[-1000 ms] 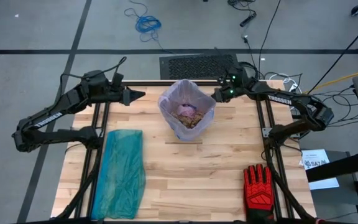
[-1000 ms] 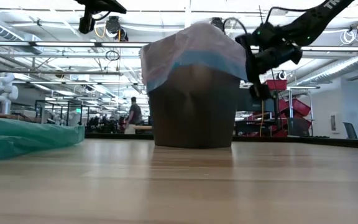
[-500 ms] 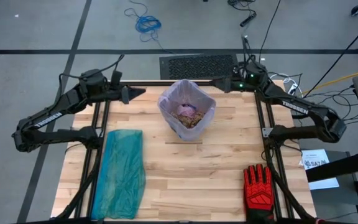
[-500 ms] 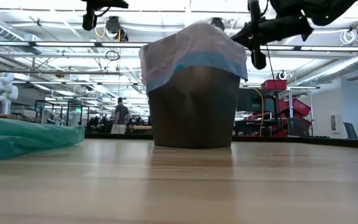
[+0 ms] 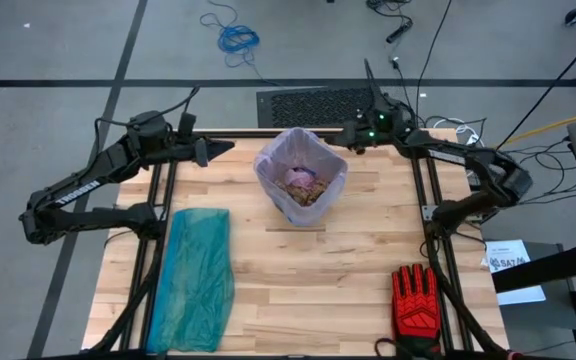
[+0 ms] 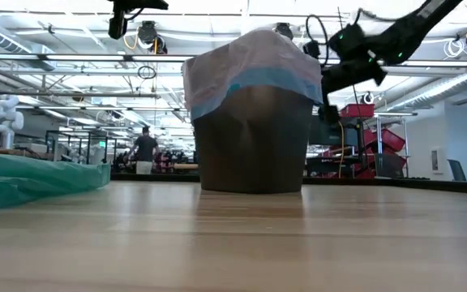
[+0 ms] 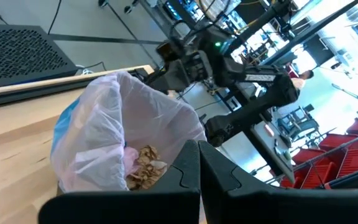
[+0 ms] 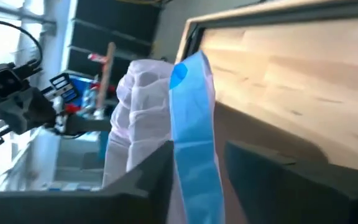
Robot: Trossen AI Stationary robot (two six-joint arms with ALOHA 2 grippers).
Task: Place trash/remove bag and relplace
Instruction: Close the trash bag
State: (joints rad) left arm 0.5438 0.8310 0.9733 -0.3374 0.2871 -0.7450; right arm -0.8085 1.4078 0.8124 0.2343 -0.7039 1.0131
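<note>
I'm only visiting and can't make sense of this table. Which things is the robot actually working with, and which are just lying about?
Part of the job:
- the bag, lining the bin
- the trash inside it
- the right gripper, open at the bag's blue rim
- the left gripper, shut, waiting beside the bin
- the teal-green plastic bag, the replacement for the bin

Just lying about:
- the red-and-black glove

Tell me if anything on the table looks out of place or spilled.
Nothing is spilled: the trash lies inside the bag. A red-and-black glove hangs over the table near edge, and a teal bag lies flat at left, unused.
</note>
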